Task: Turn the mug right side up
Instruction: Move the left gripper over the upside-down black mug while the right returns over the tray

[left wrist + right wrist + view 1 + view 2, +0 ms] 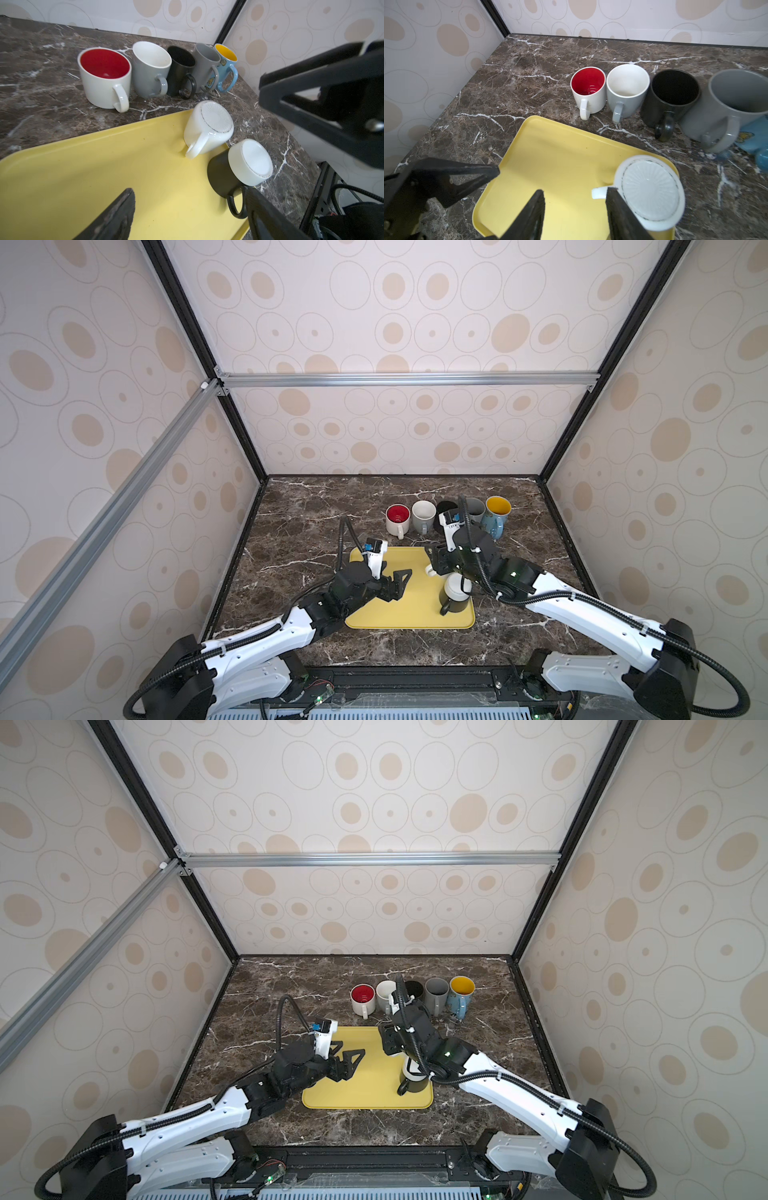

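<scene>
Two mugs stand upside down on the yellow tray (399,614). One is a white mug (650,191) at the tray's far right corner. The other is a black mug with a white base (455,593) nearer the front, seen in both top views. My right gripper (575,209) hangs open over that corner with nothing between its fingers. One finger stands right beside the white mug's handle; whether they touch I cannot tell. In both top views my right arm hides most of the white mug. My left gripper (403,583) is open and empty above the tray's middle, apart from both mugs.
Behind the tray, several upright mugs stand in a row on the marble top: a white one with a red inside (397,518), a light grey (423,516), a black (445,508), a grey (476,508) and a blue one with a yellow inside (496,512). Walls enclose three sides.
</scene>
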Controlling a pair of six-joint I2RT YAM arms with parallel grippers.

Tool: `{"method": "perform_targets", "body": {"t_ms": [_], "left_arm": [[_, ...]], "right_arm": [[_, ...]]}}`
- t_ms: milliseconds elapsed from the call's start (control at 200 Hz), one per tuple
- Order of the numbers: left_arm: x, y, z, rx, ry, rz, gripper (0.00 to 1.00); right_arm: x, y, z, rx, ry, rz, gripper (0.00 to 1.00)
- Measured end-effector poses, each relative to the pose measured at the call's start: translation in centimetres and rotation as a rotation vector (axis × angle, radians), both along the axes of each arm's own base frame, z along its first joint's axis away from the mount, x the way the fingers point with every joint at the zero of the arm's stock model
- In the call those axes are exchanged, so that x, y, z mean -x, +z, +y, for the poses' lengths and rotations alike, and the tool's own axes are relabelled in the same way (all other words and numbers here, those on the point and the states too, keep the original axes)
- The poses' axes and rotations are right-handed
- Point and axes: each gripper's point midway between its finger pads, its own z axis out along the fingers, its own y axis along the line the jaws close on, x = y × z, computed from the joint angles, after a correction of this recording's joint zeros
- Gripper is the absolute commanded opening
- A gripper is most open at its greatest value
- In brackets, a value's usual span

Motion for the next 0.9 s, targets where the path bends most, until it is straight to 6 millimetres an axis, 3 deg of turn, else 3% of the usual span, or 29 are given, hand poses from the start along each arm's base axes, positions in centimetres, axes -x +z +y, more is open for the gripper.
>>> {"method": "perform_targets", "body": {"t_ms": [120, 265, 515, 700, 900], "left_arm": [[1.2, -1.2, -2.4, -0.059, -0.073, 0.013, 0.73], [1.8, -0.9, -4.5, -0.095, -0.119, -0.001, 0.63], [2.2, 0.4, -8.4, -0.176, -0.160, -0.047, 0.63], [2.9, -2.2, -10.6, -0.300, -0.188, -0.031, 0.59], [3.4, -4.9, -11.3, -0.403, -0.204, 0.004, 0.57]], "right_arm": [[0.0, 0.1, -2.2, 0.005, -0.064, 0.014, 0.51], [0.4, -0.8, -4.6, 0.012, -0.122, 0.038, 0.51], [1.0, -1.8, -6.4, 0.008, -0.162, 0.059, 0.51], [1.3, -2.8, -7.5, 0.014, -0.189, 0.065, 0.51], [1.5, -2.4, -8.6, -0.004, -0.222, 0.045, 0.51]]}}
